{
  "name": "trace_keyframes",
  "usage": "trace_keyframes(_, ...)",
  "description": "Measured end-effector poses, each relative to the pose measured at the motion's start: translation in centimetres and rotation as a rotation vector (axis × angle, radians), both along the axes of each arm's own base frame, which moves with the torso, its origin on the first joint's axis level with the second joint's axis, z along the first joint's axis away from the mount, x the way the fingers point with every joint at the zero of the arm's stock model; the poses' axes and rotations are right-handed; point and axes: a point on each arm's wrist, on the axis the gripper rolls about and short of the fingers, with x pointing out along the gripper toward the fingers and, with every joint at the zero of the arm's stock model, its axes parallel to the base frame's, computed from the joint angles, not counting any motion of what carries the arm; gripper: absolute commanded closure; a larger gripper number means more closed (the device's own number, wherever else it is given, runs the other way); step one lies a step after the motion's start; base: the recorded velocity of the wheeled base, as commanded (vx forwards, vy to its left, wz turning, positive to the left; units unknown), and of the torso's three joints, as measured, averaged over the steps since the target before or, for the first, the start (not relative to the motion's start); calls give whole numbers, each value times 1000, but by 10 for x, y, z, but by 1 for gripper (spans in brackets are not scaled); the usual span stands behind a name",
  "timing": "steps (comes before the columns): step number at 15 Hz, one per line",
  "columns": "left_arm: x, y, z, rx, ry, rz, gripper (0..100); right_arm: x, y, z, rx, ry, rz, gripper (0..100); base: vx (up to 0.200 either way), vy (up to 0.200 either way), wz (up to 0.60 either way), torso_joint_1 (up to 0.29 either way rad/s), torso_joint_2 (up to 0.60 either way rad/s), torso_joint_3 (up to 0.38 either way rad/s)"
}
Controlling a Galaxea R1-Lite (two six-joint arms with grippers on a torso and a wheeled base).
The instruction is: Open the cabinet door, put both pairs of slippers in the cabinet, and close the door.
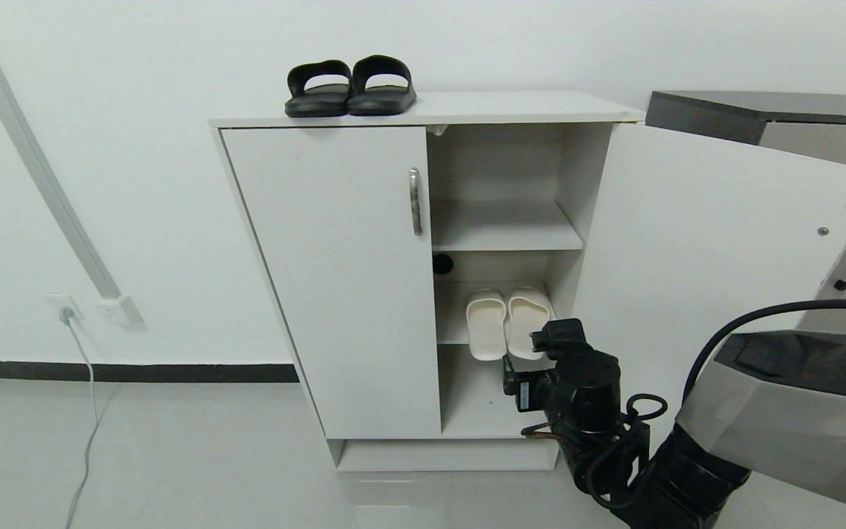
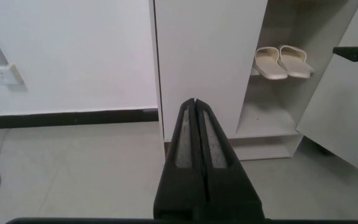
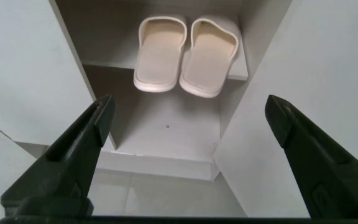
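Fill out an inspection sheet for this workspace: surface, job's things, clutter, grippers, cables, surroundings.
Surface: white cabinet top, carrying the black slippers at its left end.
Job's things: white slippers side by side on the lower shelf; right door swung open; left door shut.
Clutter: nothing seen.
Grippers: right gripper open and empty, in front of the open compartment; left gripper shut and empty, above the floor, apart from the cabinet.
Cables: grey cord plugged into a wall socket, trailing onto the floor left of the cabinet.
Surroundings: white wall, light tiled floor, grey unit behind the open door.
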Motion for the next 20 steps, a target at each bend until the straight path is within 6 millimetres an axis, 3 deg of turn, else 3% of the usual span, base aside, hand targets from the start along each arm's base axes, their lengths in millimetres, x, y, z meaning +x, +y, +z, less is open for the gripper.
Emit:
trace_keyframes(3, 0, 0, 0, 0, 0, 0, 100, 0, 0, -1, -1, 1, 0, 0, 0, 0, 0, 0, 0, 0)
trace_keyframes(20, 0, 0, 0, -10, 0, 2, 100, 0, 0, -1, 12, -15, 1, 0, 0, 200, 0, 3, 1, 2)
